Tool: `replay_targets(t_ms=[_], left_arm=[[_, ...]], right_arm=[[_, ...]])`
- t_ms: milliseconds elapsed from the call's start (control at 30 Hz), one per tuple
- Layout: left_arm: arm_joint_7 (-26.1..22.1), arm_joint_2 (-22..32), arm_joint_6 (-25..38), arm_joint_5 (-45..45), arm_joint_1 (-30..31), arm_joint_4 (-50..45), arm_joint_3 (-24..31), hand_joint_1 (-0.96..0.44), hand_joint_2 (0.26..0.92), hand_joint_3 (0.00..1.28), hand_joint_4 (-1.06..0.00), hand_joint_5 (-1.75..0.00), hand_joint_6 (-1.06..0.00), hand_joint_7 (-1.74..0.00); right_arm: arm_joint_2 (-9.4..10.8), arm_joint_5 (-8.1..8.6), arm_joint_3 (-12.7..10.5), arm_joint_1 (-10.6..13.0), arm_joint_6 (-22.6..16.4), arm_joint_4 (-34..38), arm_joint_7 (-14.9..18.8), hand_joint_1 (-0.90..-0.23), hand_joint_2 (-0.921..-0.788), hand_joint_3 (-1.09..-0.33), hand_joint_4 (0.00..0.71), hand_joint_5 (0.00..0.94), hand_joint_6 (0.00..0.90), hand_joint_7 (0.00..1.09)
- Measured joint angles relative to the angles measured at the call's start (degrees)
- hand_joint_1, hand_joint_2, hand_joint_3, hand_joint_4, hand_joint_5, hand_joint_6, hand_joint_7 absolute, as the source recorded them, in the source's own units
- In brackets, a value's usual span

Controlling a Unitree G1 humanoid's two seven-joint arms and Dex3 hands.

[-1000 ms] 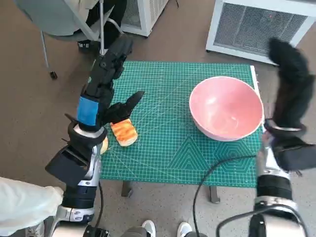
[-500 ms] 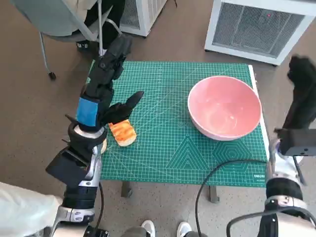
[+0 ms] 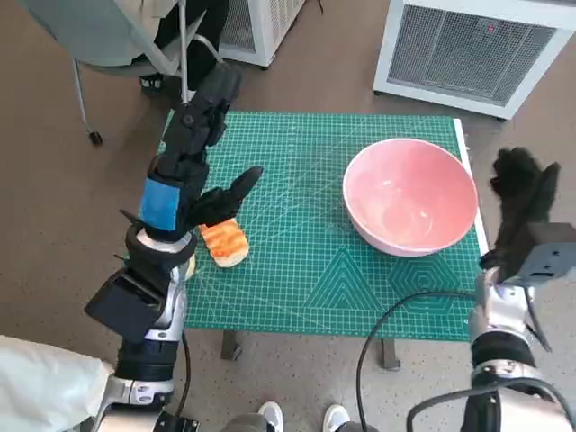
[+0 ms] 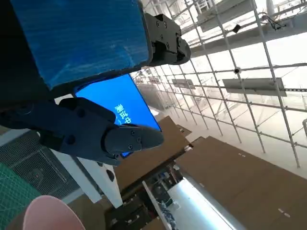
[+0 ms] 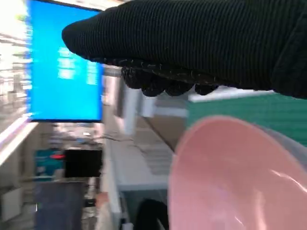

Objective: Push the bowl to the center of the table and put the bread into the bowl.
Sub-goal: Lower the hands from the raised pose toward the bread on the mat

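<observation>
The pink bowl (image 3: pixel 410 195) sits on the right part of the green cutting mat (image 3: pixel 306 270), near the mat's right edge, well off centre on the desk (image 3: pixel 463 135). The right wrist view shows its rim (image 5: pixel 230 177) large and close, just under the glove. Nothing lies inside it. The bread (image 3: pixel 225 241), a toasted orange piece, lies on the left part of the mat, well apart from the bowl.

Writing: the mat carries printed grid lines and a small white mark at its near right corner, too small to read. Both wrist views catch a bright blue screen (image 4: pixel 120 108) with pale characters I cannot make out.

The left hand (image 3: pixel 193 153) is raised over the mat's left side, blue tape on its back, black fingers (image 3: pixel 216 90) stretched away toward the far edge and spread, holding nothing. Its thumb (image 3: pixel 238 184) points toward the bowl, well above the bread, not touching it.

The right hand (image 3: pixel 522 202) in its black knit glove is held level just off the desk's right edge, beside the bowl, fingers forward and apart, empty, not touching the bowl in the head view.

Beyond: white grilled units (image 3: pixel 468 45) and a chair (image 3: pixel 117 36) on the brown floor.
</observation>
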Motion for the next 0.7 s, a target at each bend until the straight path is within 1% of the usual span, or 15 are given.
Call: replay_targets(t_ms=[133,300,367,433,533,700], left_arm=[[0.0,0.01,0.0,-0.01,0.04,-0.01,0.03,-0.31,0.921,0.35,-0.26,0.0,-0.26,-0.18],[0.0,0.04,0.0,-0.02,0.34,-0.02,0.21,-0.32,0.921,0.35,-0.26,0.0,-0.26,-0.18],[-0.01,0.08,0.0,-0.02,0.55,-0.03,0.26,-0.32,0.921,0.35,-0.26,0.0,-0.26,-0.17],[-0.01,0.19,0.0,-0.02,0.71,-0.04,0.3,-0.32,0.921,0.35,-0.26,0.0,-0.26,-0.17],[-0.01,0.34,0.0,-0.02,0.78,-0.06,0.35,-0.32,0.921,0.35,-0.26,0.0,-0.26,-0.17],[-0.01,0.59,0.0,-0.01,0.88,-0.29,0.49,-0.33,0.921,0.35,-0.26,0.0,-0.26,-0.16]], right_arm=[[1.43,1.1,-0.48,-0.03,3.0,0.77,0.65,-0.407,-0.921,-0.795,0.279,0.012,0.037,0.65],[3.06,2.01,-1.63,-0.35,6.27,1.23,1.37,-0.407,-0.921,-0.792,0.277,0.009,0.044,0.63],[3.75,3.19,-2.5,-0.84,7.54,1.36,2.16,-0.406,-0.921,-0.787,0.276,0.008,0.047,0.63],[4.55,3.89,-3.17,-1.43,8.5,1.48,2.62,-0.402,-0.921,-0.785,0.277,0.009,0.05,0.63],[5.68,4.08,-3.67,-2.35,9.46,1.5,2.84,-0.4,-0.921,-0.786,0.286,0.013,0.056,0.62],[7.67,3.87,-3.56,-3.96,10.02,1.51,2.85,-0.402,-0.921,-0.793,0.3,0.019,0.068,0.62]])
